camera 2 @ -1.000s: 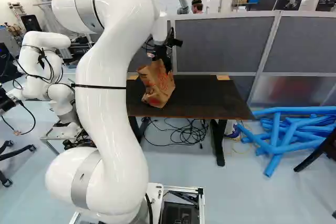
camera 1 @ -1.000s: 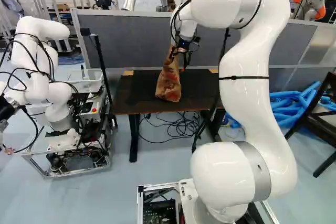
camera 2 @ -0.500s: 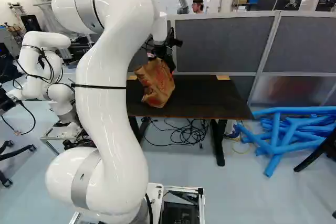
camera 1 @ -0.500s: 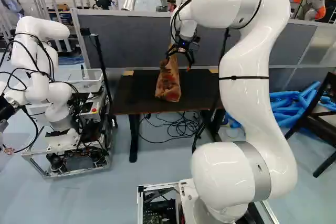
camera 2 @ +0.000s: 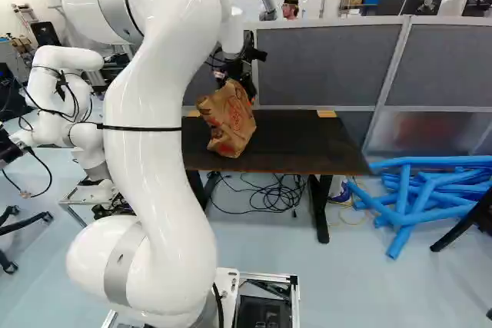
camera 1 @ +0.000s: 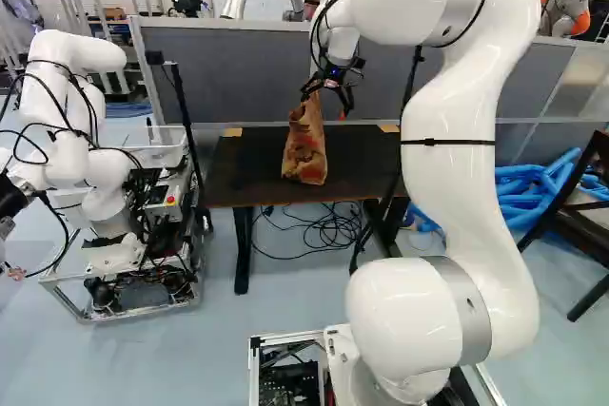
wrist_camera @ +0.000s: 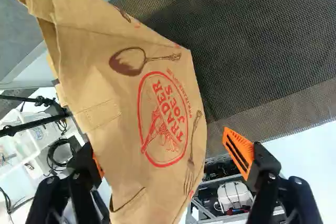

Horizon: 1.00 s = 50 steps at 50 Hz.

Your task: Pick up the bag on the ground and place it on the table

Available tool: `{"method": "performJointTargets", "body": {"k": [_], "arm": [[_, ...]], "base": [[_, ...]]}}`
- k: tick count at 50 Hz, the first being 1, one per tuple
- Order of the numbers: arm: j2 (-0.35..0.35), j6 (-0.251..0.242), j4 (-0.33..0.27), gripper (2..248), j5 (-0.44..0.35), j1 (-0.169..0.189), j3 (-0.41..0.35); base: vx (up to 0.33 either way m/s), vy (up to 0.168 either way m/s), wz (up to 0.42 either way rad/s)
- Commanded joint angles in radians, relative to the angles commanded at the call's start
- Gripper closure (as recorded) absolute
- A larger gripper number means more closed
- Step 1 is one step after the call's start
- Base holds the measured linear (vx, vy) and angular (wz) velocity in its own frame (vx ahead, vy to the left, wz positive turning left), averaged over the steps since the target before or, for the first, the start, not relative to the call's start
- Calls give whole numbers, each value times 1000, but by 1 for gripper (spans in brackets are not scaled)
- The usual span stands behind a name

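We see the paper bag [camera 1: 304,157] standing on the desk [camera 2: 304,140], near its front edge and left of the middle. At the bag's top our gripper [camera 1: 325,104] has its fingers spread wide — one clear of the paper, the other partly hidden by it. Cables [camera 2: 270,193] lie beneath the desk; blue tubes [camera 2: 430,190] lie beyond its right edge — another robot [camera 1: 71,92] stands past the left.

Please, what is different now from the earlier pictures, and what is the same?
The fingers have opened and let go of the bag; the arm has lifted slightly, its upper part drawing back towards the base. The bag's top has shifted a little, but its bottom stays in place on the table. The base has not moved.
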<state>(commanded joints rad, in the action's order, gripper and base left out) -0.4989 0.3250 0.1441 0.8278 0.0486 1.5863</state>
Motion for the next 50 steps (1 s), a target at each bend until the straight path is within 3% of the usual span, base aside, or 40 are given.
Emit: {"method": "performJointTargets", "body": {"k": [50], "arm": [[109, 0, 0, 3, 0, 0, 2]], "base": [[0, 0, 0]]}}
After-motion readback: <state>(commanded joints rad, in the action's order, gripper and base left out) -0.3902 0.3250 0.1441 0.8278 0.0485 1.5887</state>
